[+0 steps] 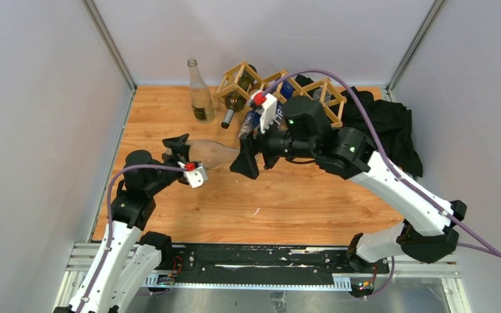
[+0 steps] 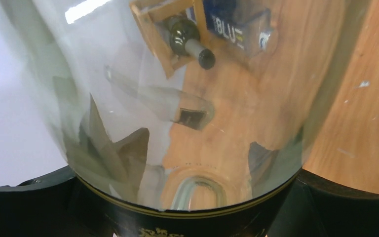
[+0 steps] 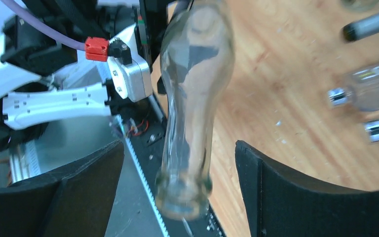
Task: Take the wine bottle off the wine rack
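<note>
Above the tabletop [image 1: 287, 202], left of centre in the overhead view, a clear wine bottle [image 1: 212, 154] hangs level between the two arms, well apart from the wine rack [image 1: 280, 77] at the top of the frame. The left tool [image 1: 186, 155] takes its wide end, and the right tool [image 1: 243, 156] sits around the neck end. To my eye this is a pass from one arm to the other, which is why the bottle lies sideways in the air and not on the wood. A dark bottle [image 1: 236, 104] lies in the rack's leftmost diamond, neck poking toward the arms. A second clear bottle [image 1: 201, 94] stands upright just left of the rack. A black cloth [image 1: 391, 124] is heaped at the right.

From the left wrist, the glass body fills the frame. Its lower end, with a dark gold-edged label, is wedged between the black fingers [image 2: 24, 207] at the bottom corners. That tool is pinching the bottle across its widest part. Through the glass show the rack, the dark bottle and a blue box [image 2: 229, 29] printed BLUE.

From the right wrist, the neck runs down the middle to the mouth at bottom centre. Both fingers [image 3: 74, 197] stand spread, with a gap on either side, touching nothing. I judge the weight rests on the left tool alone.
</note>
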You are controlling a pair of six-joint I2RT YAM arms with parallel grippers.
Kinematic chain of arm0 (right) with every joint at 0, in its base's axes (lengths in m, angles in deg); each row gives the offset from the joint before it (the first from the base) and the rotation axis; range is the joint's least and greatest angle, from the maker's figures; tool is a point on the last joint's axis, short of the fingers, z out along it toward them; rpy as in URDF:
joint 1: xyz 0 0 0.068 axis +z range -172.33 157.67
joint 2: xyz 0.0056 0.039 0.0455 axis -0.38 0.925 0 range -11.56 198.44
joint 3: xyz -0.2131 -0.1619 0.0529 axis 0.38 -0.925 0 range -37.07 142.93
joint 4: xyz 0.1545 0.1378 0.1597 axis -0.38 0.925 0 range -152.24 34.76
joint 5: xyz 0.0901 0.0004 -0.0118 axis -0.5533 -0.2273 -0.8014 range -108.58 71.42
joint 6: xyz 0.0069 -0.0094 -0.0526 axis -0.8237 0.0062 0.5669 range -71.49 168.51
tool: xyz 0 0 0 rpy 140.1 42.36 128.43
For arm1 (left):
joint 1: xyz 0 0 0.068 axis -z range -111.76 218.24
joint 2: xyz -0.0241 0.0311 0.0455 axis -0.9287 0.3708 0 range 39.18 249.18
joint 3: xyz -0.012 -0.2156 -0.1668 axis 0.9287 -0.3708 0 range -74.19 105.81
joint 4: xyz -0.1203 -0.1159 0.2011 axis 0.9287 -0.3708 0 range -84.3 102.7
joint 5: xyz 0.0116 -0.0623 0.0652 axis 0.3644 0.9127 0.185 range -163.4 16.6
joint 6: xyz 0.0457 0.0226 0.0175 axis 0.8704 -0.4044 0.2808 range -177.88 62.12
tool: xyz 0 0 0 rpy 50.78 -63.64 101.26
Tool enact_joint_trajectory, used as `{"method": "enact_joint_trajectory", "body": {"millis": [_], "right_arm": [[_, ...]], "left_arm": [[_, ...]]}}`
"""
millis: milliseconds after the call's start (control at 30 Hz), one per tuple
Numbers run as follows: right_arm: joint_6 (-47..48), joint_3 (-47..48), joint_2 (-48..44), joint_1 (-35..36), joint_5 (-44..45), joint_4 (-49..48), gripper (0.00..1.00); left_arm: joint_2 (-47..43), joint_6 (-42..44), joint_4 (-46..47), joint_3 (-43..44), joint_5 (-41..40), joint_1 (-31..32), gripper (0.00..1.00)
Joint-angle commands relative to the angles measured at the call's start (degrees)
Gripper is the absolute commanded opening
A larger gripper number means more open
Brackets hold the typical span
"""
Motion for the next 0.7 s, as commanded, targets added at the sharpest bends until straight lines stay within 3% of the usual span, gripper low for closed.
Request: {"method": "enact_joint_trajectory", "body": {"millis": [0, 267, 667], "right_arm": [[2.1, 1.4, -5.1, -0.9, 8.8, -5.1, 0.87], [2.0, -3.6, -9.6, -0.9, 10.7, -17.7, 0.87], [0.1, -3.2, -4.2, -0.8, 5.6, -31.1, 0.86]], "left_arm": [[-1.6, -15.8, 9.6, 4.5, -0.1, 0.3, 0.00], [-3.2, -30.6, 7.5, 6.6, 6.3, 0.3, 0.00], [-0.4, -49.5, 0.0, 12.5, 14.5, 0.3, 0.00]]}}
